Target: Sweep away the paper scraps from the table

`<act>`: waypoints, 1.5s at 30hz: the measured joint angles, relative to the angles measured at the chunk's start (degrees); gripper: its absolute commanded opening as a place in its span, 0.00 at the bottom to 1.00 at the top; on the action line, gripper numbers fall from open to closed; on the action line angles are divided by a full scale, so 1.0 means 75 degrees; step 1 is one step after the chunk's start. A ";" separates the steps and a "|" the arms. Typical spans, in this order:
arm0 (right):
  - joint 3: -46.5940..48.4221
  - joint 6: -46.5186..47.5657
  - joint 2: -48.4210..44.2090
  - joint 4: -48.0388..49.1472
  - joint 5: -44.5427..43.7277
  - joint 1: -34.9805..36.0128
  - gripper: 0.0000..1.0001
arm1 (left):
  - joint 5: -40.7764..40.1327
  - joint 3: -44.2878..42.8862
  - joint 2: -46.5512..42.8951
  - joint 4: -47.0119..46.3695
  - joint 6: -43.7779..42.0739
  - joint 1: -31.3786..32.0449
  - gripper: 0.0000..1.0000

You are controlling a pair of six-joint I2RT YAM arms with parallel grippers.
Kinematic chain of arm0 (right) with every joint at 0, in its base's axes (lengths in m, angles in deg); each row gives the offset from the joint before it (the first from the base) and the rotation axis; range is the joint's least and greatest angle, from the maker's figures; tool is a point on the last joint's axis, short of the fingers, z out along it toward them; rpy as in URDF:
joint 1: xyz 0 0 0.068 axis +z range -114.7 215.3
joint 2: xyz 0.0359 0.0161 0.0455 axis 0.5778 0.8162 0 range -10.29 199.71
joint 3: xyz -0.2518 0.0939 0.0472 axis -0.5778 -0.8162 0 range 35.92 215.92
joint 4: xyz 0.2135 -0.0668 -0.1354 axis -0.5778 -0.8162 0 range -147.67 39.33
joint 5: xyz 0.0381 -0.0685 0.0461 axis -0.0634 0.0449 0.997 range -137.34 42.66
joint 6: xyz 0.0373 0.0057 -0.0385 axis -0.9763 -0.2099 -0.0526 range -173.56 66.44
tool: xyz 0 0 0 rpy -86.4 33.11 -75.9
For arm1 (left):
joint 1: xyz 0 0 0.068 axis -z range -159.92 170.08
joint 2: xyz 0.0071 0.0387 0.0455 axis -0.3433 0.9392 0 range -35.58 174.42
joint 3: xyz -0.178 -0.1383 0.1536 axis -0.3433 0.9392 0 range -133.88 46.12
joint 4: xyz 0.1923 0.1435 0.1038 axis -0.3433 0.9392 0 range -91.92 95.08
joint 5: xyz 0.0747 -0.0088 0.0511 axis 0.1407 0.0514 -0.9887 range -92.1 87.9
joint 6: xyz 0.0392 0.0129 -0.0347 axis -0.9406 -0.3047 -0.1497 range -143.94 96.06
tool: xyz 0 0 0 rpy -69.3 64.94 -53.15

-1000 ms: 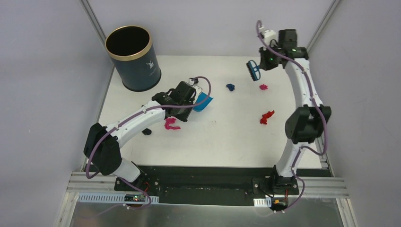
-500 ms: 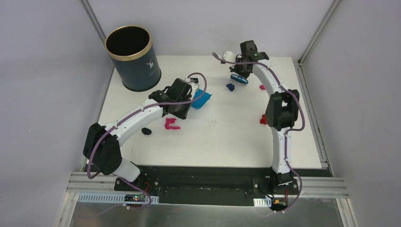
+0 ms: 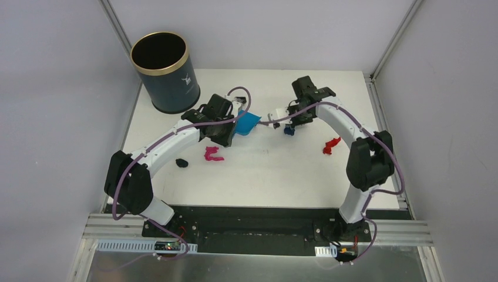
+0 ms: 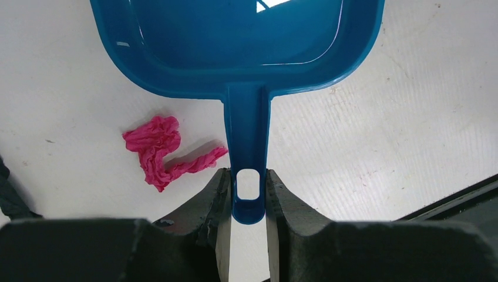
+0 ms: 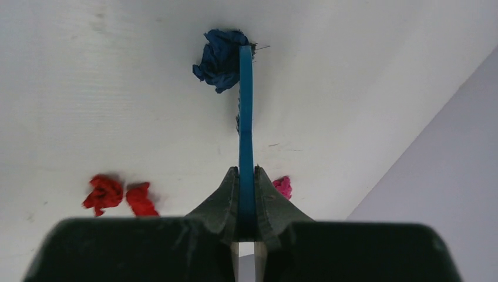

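White table (image 3: 276, 170) is being swept: brush (image 5: 245, 117), clamped in right gripper (image 5: 246, 182), is set against the blue scrap (image 5: 218, 54); dustpan (image 4: 235, 35) handle is pinched by left gripper (image 4: 249, 197), so a push toward it seems needed next

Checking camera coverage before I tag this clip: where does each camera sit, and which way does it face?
Top external: above and behind the arms, looking down on the table; both arms and bases show.
Left wrist: on the left wrist, facing the table past the left gripper, shut on the handle of the dustpan.
Right wrist: on the right wrist, facing the table past the right gripper, shut on the brush.
Shared: top and left wrist both show the pink scrap beside the dustpan.
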 measured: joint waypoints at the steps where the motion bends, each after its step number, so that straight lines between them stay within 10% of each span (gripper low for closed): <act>1: -0.0265 0.0090 -0.0259 -0.0119 -0.0003 0.0073 0.00 | 0.0050 0.0000 0.0006 0.0000 -0.0003 0.0000 0.00; 9: -0.1518 -0.0632 -0.2165 -0.1221 0.0140 0.0376 0.00 | 0.0201 0.0000 0.0093 0.0020 -0.0009 0.0000 0.00; 16: 0.1346 -0.6207 -0.1664 -0.0312 0.1932 -0.0396 0.00 | -0.0597 -0.0009 0.0055 0.0192 -0.0093 -0.0102 0.00; 22: 0.0664 -1.1465 -0.1183 0.2226 0.3354 -0.0557 0.00 | -0.1422 -0.0009 -0.0087 0.0213 -0.0274 -0.0254 0.00; 32: 0.0064 -1.6839 0.0737 0.4578 0.3608 -0.0466 0.00 | -0.1807 -0.0009 -0.0149 0.0239 -0.0417 -0.0277 0.00; 45: -0.0061 -1.8202 0.1107 0.4199 0.2235 -0.0463 0.00 | -0.1775 -0.0009 -0.0154 0.0239 -0.0452 -0.0350 0.00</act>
